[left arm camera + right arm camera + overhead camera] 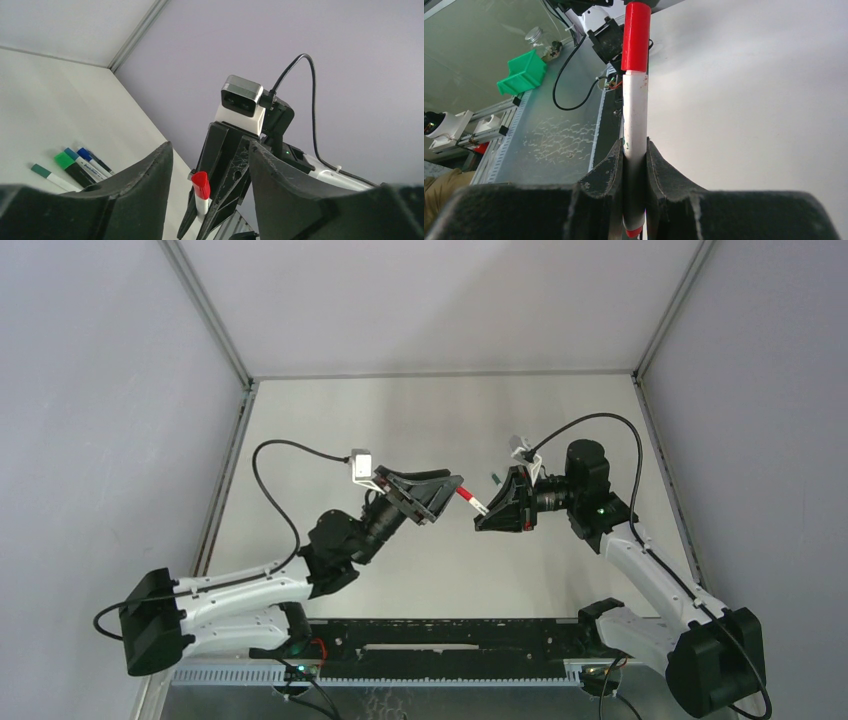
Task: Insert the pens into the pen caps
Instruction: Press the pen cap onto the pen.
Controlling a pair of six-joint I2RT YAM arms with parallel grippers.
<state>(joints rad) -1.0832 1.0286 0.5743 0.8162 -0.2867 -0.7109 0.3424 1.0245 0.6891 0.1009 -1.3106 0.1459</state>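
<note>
My right gripper (486,516) is shut on the white barrel of a pen (635,115) and holds it above the table, pointing at my left gripper. A red cap (635,37) sits on the pen's far end; it also shows in the top view (465,496) and the left wrist view (201,185). My left gripper (452,488) is open, its fingers (150,170) spread wide on either side of the red cap without touching it. Several other pens lie on the table: a thick black one with a green end (70,165), blue-ended ones (89,159) and a slim green-ended one (47,175).
Grey walls enclose the table on three sides (440,310). A black rail (430,640) runs along the near edge between the arm bases. Beyond it, the right wrist view shows a green bin (524,75) and a small glass jar (536,36).
</note>
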